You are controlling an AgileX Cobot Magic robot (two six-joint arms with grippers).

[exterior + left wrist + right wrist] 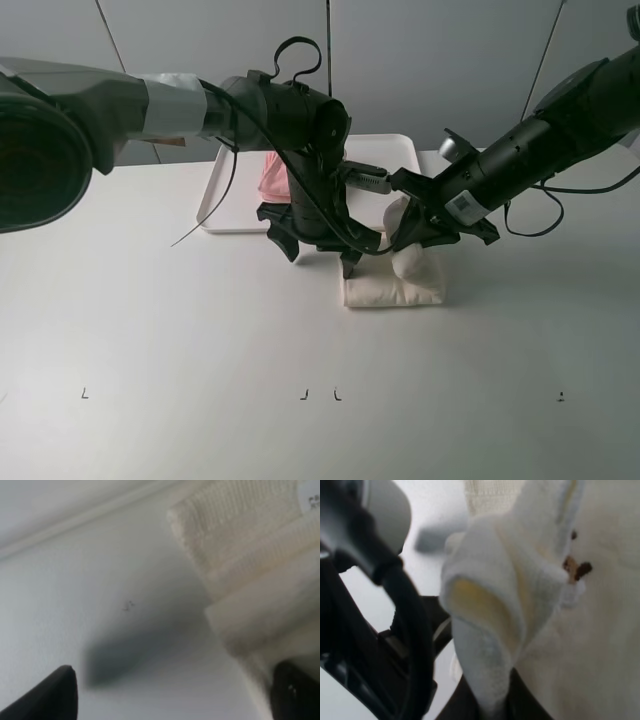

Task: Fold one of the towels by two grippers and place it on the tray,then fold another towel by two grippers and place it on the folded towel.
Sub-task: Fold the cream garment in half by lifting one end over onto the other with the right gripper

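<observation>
We see a white surface (150, 330) with a white tray (225, 200) at its far side, and on that tray a pink towel (272, 175), partly hidden behind the left arm. Just in front of the tray's near right corner lies a cream towel (395, 285), flat on the surface for most of its area, with its far edge pulled up into a bunched ridge.

Our left pincer (315, 245) hangs low just in front of the near edge of the tray, at the left edge of the cream towel. In the left wrist view its two dark fingertips (52, 695) stand wide apart; between them we see mostly bare surface, and the cream towel (255, 565) reaches in only beside one tip. So this pincer is spread and grips nothing.

Our right pincer (415, 235) comes in from the right and sits at the raised far edge of the cream towel. In the right wrist view a thick fold of the cream towel (490, 610) rises straight out of the dark jaws at the frame's lower edge, so this pincer is pinching the towel's lifted fold. A small brown mark shows on the cloth near the fold. The two pincers are near each other, with the lifted fold between them.
</observation>
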